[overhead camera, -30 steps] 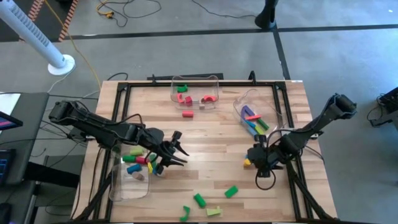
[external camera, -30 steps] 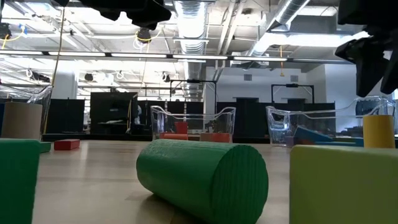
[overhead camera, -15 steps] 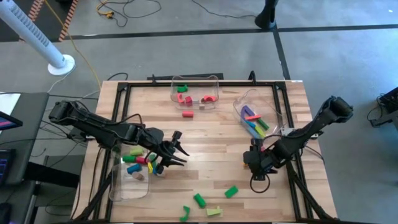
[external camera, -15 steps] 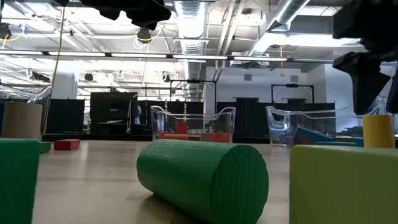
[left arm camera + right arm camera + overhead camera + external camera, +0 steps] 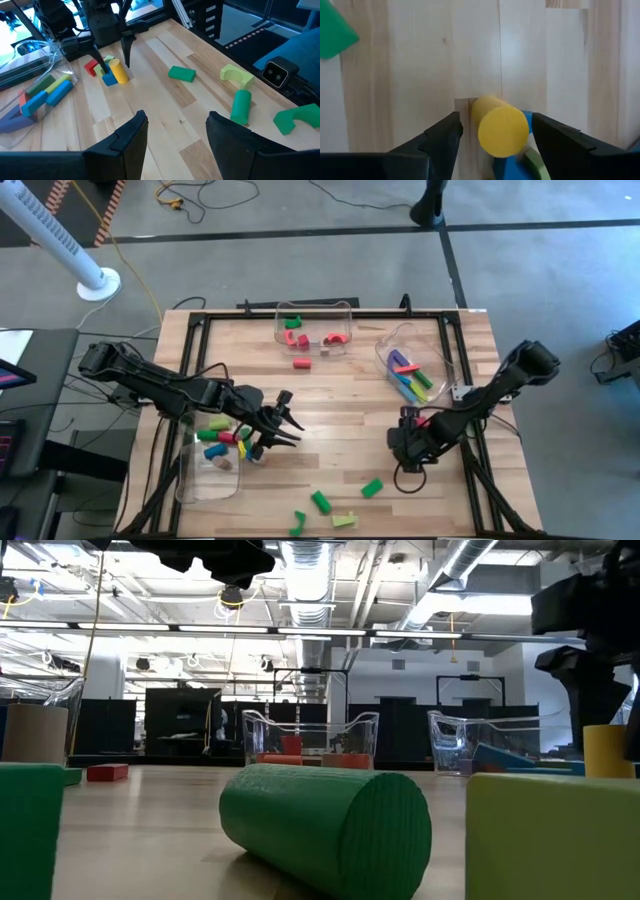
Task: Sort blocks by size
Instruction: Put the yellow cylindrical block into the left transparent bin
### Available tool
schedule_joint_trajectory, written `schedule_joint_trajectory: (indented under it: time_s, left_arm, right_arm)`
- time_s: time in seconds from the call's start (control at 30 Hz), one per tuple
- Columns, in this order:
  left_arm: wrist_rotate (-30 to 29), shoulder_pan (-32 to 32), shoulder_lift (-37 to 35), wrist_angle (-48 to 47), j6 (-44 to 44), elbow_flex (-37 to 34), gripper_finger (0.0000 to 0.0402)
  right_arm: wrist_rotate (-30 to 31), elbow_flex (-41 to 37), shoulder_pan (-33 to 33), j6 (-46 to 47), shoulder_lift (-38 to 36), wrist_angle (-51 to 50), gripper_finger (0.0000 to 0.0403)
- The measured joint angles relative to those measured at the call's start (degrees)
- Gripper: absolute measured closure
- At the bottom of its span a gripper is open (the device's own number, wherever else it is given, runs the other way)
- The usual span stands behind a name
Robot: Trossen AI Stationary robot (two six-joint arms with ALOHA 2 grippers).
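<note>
**Overhead, two robot arms work a block-strewn wooden table**

Nowhere on the blocks, bins or arms can any writing or brand be read.

The surface is a pale wooden plank table (image 5: pixel 340 395) in a black metal frame, standing on a grey concrete floor crossed by cables. Seen level from the tabletop, the room behind is an open workshop with white ceiling ducts, strip lights and dark partitions.

The right gripper (image 5: pixel 403 446) is low over the table's right side, its two dark fingers (image 5: pixel 440 142) spread wide on either side of an upright yellow cylinder block (image 5: pixel 499 125) and apart from it, holding nothing. A small blue block (image 5: pixel 527 121) touches the cylinder.

The left gripper (image 5: pixel 283 418) hovers near the table's middle, its fingers parted and empty.

Loose green blocks (image 5: pixel 371 488) lie toward the near edge, among them a green cylinder (image 5: pixel 325 824) on its side. More blocks sit in three clear plastic bins: one at the far edge (image 5: pixel 314 310), one at the far right (image 5: pixel 440 350), one on the left (image 5: pixel 195 485). A red block (image 5: pixel 302 363) lies just beside the far bin.
</note>
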Motion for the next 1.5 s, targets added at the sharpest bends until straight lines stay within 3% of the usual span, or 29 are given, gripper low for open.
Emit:
schedule_joint_trajectory:
  time_s: [0.3,0.57,0.7,1.03,1.23,1.5]
  left_arm:
    - [0.0,0.0,0.0,0.0,0.0,0.0,0.0210]
    - [0.0,0.0,0.0,0.0,0.0,0.0,0.0210]
    - [0.0,0.0,0.0,0.0,0.2,0.0,0.0210]
    - [0.0,0.7,0.0,4.6,-1.6,0.0,0.0210]
    - [3.3,3.4,3.5,10.1,-6.9,0.0,0.0210]
    - [6.7,8.3,5.8,12.9,-12.3,0.1,0.0210]
  right_arm:
    - [0.1,0.1,0.0,-0.4,-0.3,0.7,0.0251]
    - [0.4,1.1,-0.3,-0.4,-0.1,0.2,0.0250]
    - [3.4,3.7,-0.9,-2.0,-0.1,0.9,0.0243]
    - [11.1,13.4,-4.3,-25.9,-0.1,15.1,0.0246]
    - [9.4,18.1,-8.2,-40.3,1.5,23.2,0.0246]
    - [4.4,25.1,-11.6,-45.5,8.9,19.4,0.0246]
